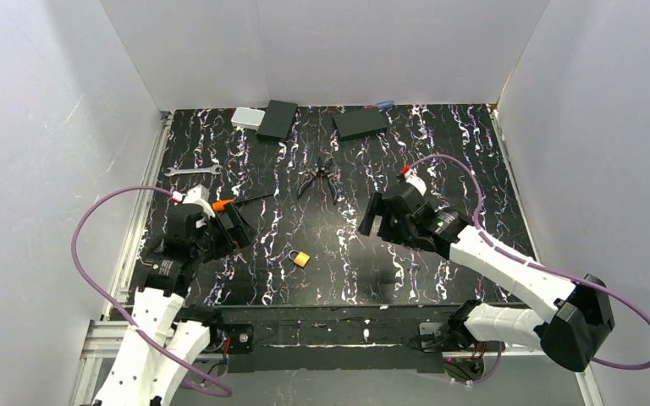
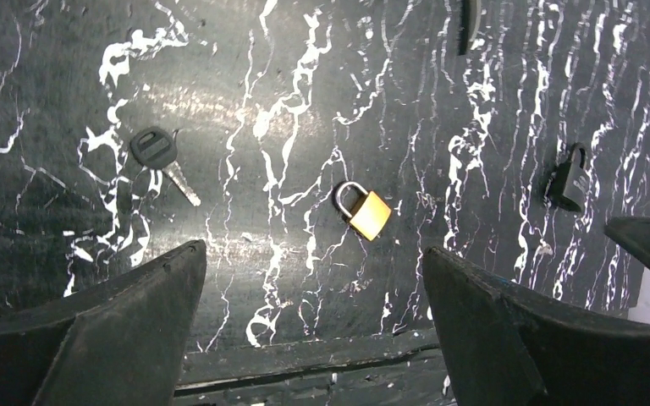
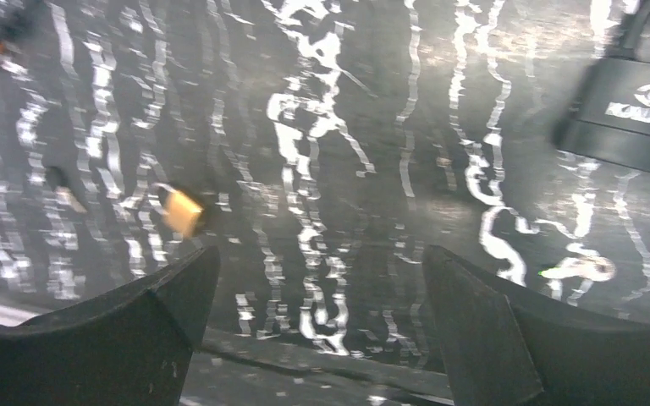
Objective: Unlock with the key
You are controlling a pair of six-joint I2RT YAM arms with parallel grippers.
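A small brass padlock (image 1: 301, 258) with a silver shackle lies flat on the black marbled table (image 1: 440, 169), between the two arms; it also shows in the left wrist view (image 2: 366, 212) and, blurred, in the right wrist view (image 3: 182, 211). A key (image 2: 156, 150) with a black head lies to the left of it, apart from it. A black padlock (image 2: 570, 179) (image 3: 635, 106) lies further right. My left gripper (image 1: 235, 227) (image 2: 313, 249) hangs open above the table, holding nothing. My right gripper (image 1: 372, 218) (image 3: 322, 250) is also open and holds nothing.
An orange-handled screwdriver (image 1: 224, 204) lies by the left gripper. A wrench (image 1: 192, 171) lies near the table's left edge and pliers (image 1: 317, 179) lie mid-table. Two black boxes (image 1: 278, 119) (image 1: 360, 123) and a grey box (image 1: 246, 117) stand at the back. White walls enclose three sides.
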